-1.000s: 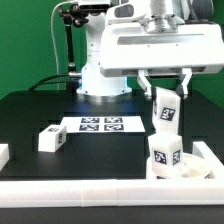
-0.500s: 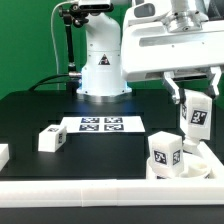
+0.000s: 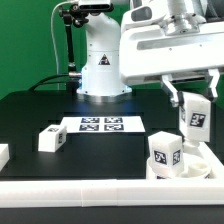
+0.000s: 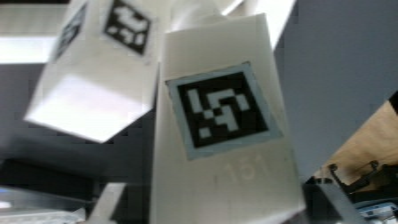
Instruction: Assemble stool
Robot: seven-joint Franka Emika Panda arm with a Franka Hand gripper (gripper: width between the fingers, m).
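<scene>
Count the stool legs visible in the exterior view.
3: held leg in the hand, standing leg on the seat, loose leg beside the marker board. None apparently hidden.

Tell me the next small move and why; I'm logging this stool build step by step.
Probably lower the held leg toward the seat, nudging it only as needed to line up. The fingers clamp it in the air, higher than the standing leg and on its exterior-view right, so it is not yet seated.

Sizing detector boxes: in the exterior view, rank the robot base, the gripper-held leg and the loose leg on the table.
1. White robot base
2. White blocky plastic leg held by the gripper; possibly nearer
3. Loose white blocky leg
</scene>
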